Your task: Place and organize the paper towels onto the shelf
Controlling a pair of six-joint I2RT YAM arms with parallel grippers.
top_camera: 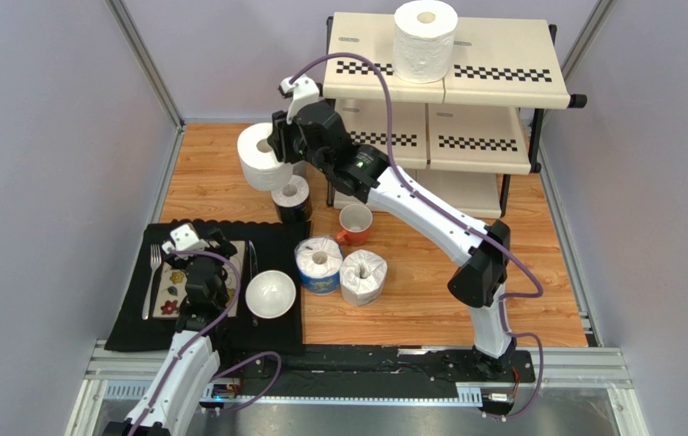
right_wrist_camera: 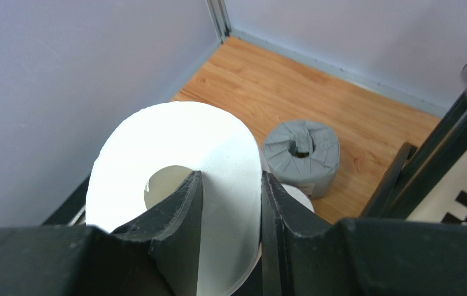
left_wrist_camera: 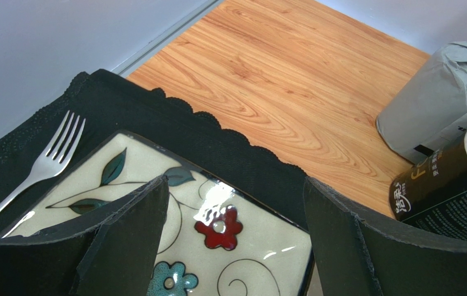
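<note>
Busy table here. On the wood-grain tabletop an orange mug stands just in front of the right arm. Nearer the front, a blue-wrapped roll and a crinkly clear-wrapped white roll stand side by side, both upright with cores up. A glossy black-wrapped roll stands upright just beside the roll in play. Close by, a matte grey-wrapped roll sits with its wrap tucked into the core. The three-tier cream plastic shelf, with checkered strips and a black tube frame, carries one plain white roll upright on its top panel. The right gripper has a second plain white paper towel roll by its wall. One dark finger is down inside the hollow core and the other is outside, with the jaws pinched on the soft paper between. That roll is at the back left, just left of the shelf's lower tiers, its long axis near vertical and its core facing up. It's up off the wood. Near left, the left gripper hangs wide open, holding nothing, over a glossy square floral plate. The plate lies on a black scallop-edged mat with a steel fork beside it. A white bowl sits at the mat's right edge.
</note>
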